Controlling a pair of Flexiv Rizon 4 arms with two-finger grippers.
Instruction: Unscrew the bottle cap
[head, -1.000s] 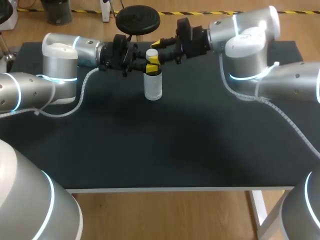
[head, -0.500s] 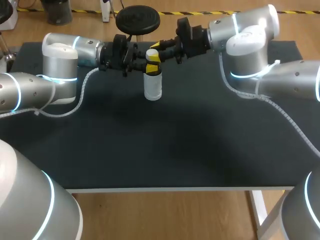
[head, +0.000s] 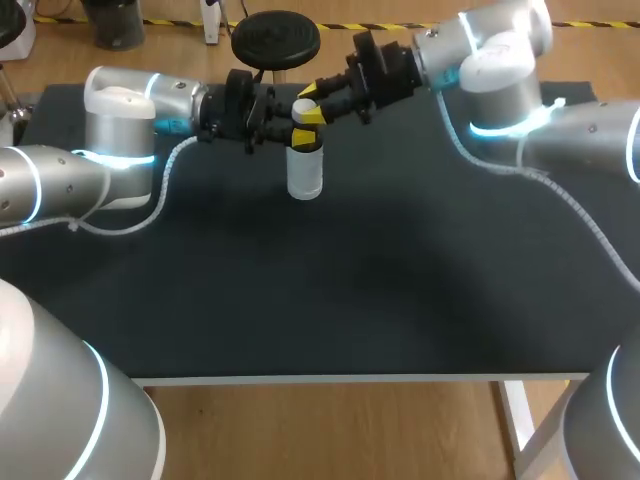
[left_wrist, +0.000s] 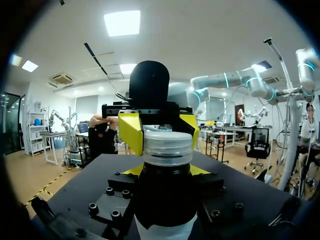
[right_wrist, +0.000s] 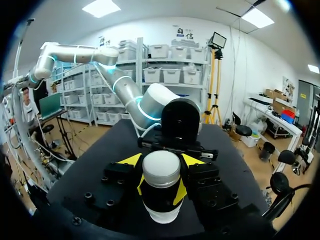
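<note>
Black tabletop (head: 350, 290), upper middle of frame: left gripper (head: 302, 136) jaws clamped on upright bottle (head: 305, 175), right gripper (head: 311, 104) jaws clenched on cap (left_wrist: 167, 147).

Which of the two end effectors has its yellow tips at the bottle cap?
The right end effector: its tips flank the bottle cap. The left end effector grips the bottle lower down.

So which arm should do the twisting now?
Right. Its pincer has its yellow tips on either side of the cap, while the left pincer clamps the bottle just below, so it looks better suited to steadying.
</note>
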